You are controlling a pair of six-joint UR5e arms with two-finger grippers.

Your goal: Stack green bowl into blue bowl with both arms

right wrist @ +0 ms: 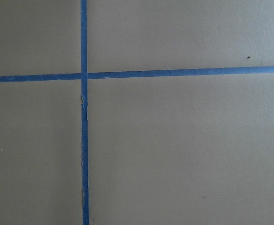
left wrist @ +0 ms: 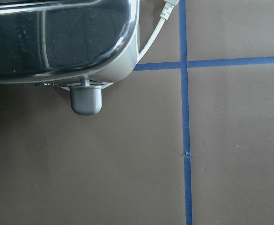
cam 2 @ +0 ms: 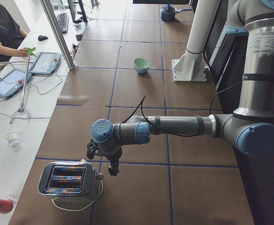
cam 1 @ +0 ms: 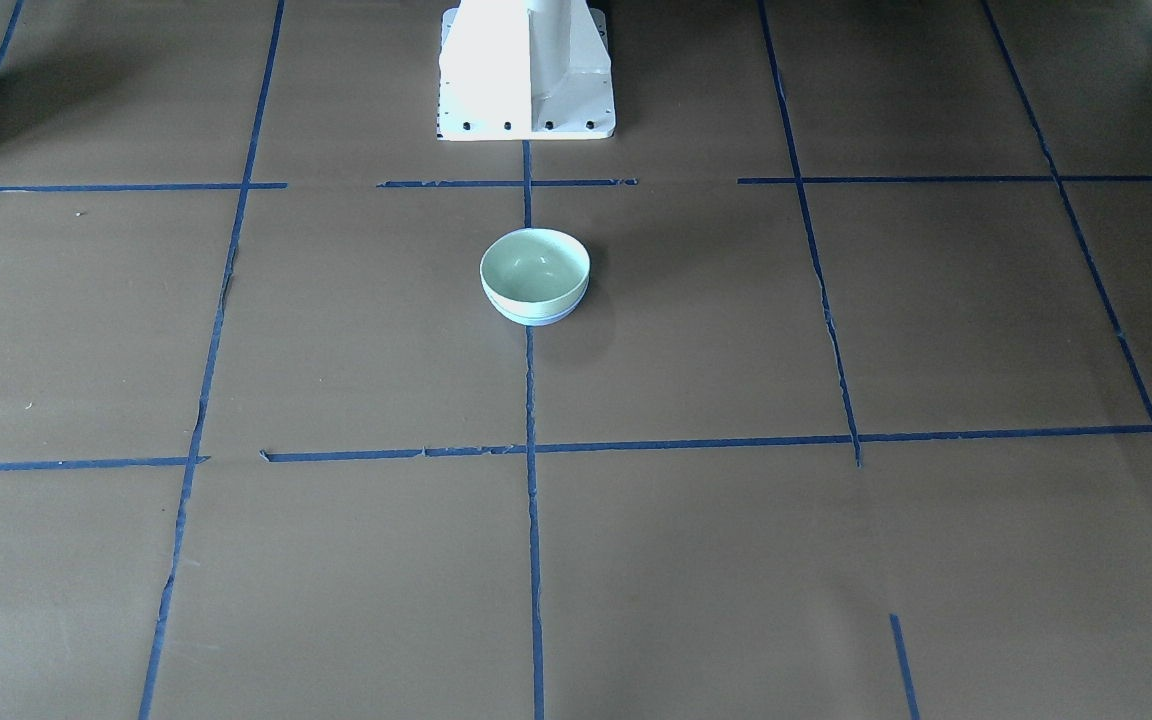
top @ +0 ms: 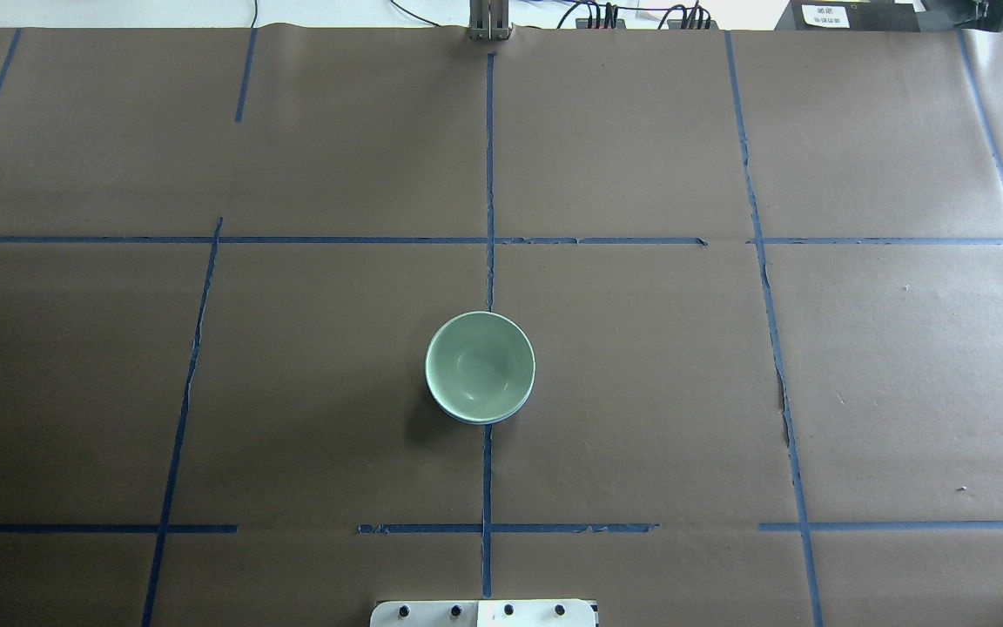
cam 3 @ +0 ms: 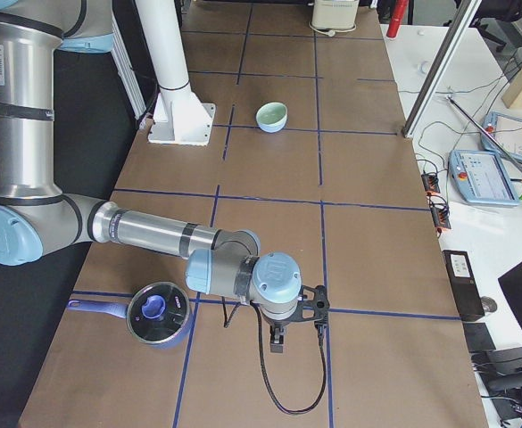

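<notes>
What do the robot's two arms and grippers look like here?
Both the left arm and right arm are silver-grey tubes with rounded light-blue joint caps and black bands. The left arm's upright link carries a white printed label. A thin black cable arcs over the left forearm; a similar one loops below the right wrist. The left gripper and right gripper are small and black.

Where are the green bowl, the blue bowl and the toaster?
green bowl (cam 1: pixel 534 262): front-facing view, its inside.
blue bowl (cam 1: pixel 536 317): front-facing view, the strip of wall showing under the green bowl.
toaster (cam 2: pixel 69 179): left side view, its slotted top.
</notes>
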